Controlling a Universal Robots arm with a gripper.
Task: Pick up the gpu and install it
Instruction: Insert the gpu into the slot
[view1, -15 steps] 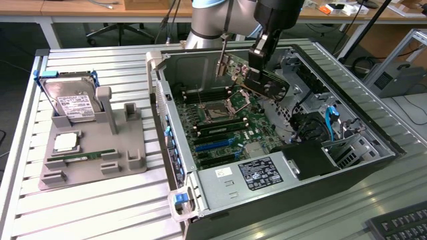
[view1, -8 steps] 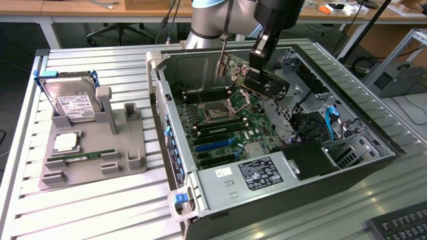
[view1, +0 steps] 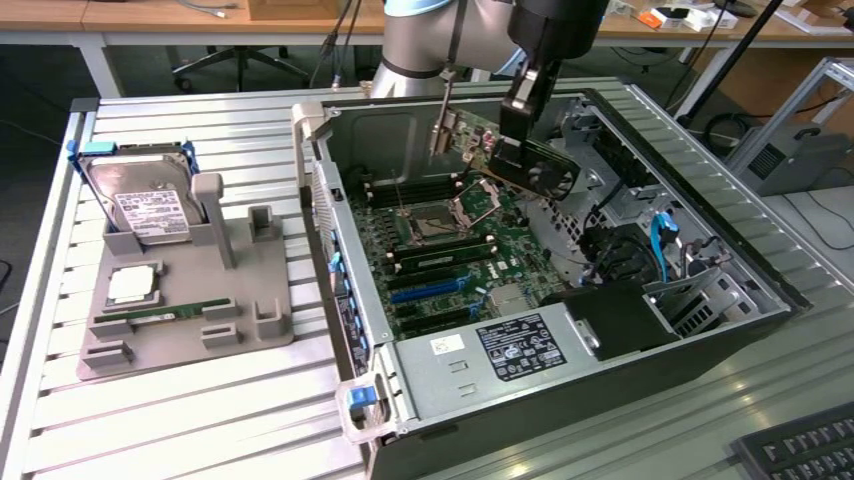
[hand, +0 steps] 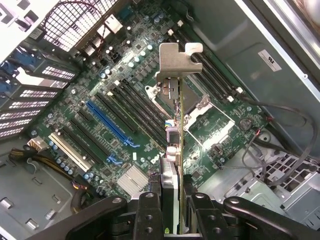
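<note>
The gpu is a thin dark card held on edge in the air inside the open computer case, above the motherboard. My gripper is shut on its upper edge. In the wrist view the gpu runs edge-on away from my gripper, with its silver end bracket at the far end. It hangs over the motherboard, near the CPU socket. The blue slot and black slots lie beside it, apart from the card.
A grey fixture on the slatted table at the exterior view's left holds a hard drive, a CPU and a green memory stick. The power supply fills the case's near end. A keyboard lies at lower right.
</note>
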